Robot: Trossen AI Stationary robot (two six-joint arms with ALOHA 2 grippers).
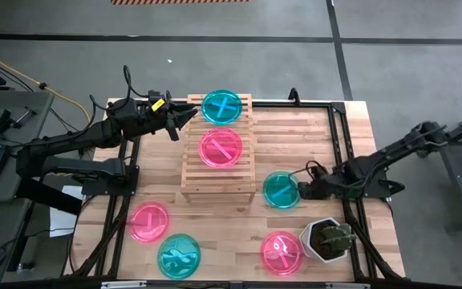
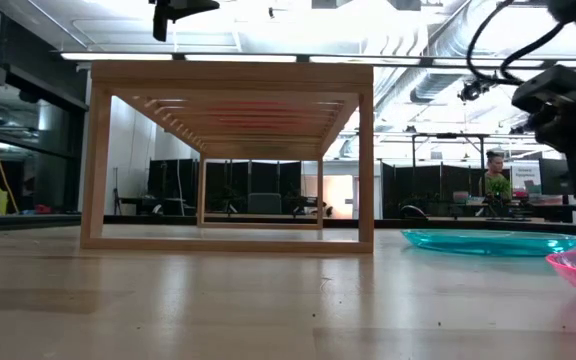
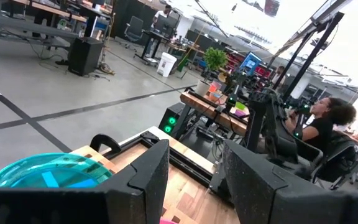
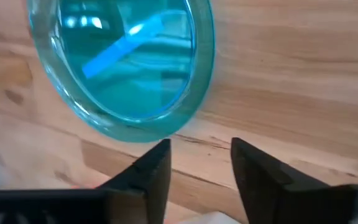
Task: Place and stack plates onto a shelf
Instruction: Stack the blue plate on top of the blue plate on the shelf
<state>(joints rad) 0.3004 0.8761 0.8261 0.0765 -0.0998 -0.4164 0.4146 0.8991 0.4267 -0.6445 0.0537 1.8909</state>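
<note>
The wooden slatted shelf stands mid-table. A teal plate lies on its far end and a pink plate on its middle. My left gripper hovers open at the shelf's far left corner, just left of that teal plate, touching nothing. Another teal plate lies flat on the table right of the shelf. My right gripper is open and low beside its right rim, with no contact showing. Three more plates lie near the front edge: pink, teal, pink.
A white plant pot stands at the table's near right corner, close to the pink plate. Black frame rails run along the table's sides. In the low view the shelf stands left of the teal plate. A person sits beyond the table.
</note>
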